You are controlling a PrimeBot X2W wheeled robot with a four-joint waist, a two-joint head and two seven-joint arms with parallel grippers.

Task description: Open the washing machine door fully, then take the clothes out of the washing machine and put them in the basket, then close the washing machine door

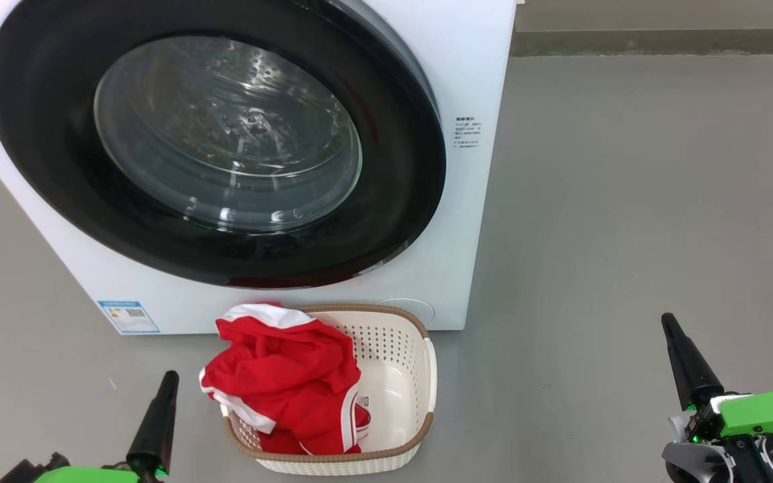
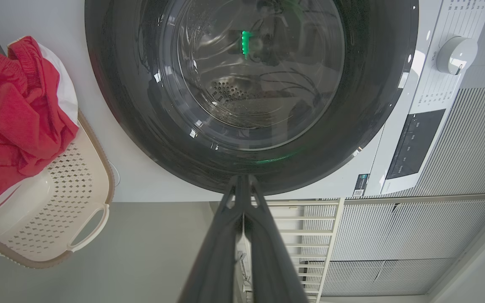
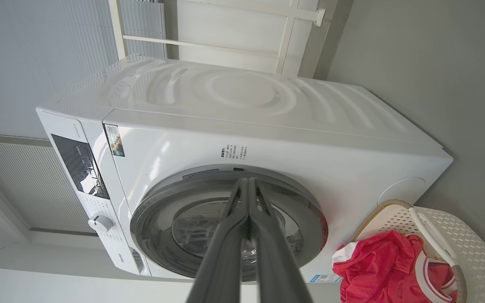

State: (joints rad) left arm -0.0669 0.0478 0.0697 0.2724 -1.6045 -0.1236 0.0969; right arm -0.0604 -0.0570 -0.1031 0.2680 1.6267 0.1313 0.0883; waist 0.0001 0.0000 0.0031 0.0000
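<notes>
The white washing machine (image 1: 467, 201) stands ahead, and its round black-rimmed door (image 1: 219, 141) lies shut against the front; the door (image 2: 251, 84) and the door (image 3: 230, 227) also show from both wrists. Red clothes (image 1: 286, 379) with white trim are piled in the left half of the cream basket (image 1: 400, 376) on the floor before the machine. My left gripper (image 1: 166, 382) is shut and empty at the lower left, short of the basket. My right gripper (image 1: 670, 325) is shut and empty at the lower right, well away from basket and machine. Through the glass I see bare drum.
Grey floor (image 1: 628, 201) spreads to the right of the machine. A wall base runs along the far edge. The machine's control panel and knob (image 2: 456, 54) sit above the door. A white rack (image 2: 305, 235) and ribbed wall panels stand behind the machine.
</notes>
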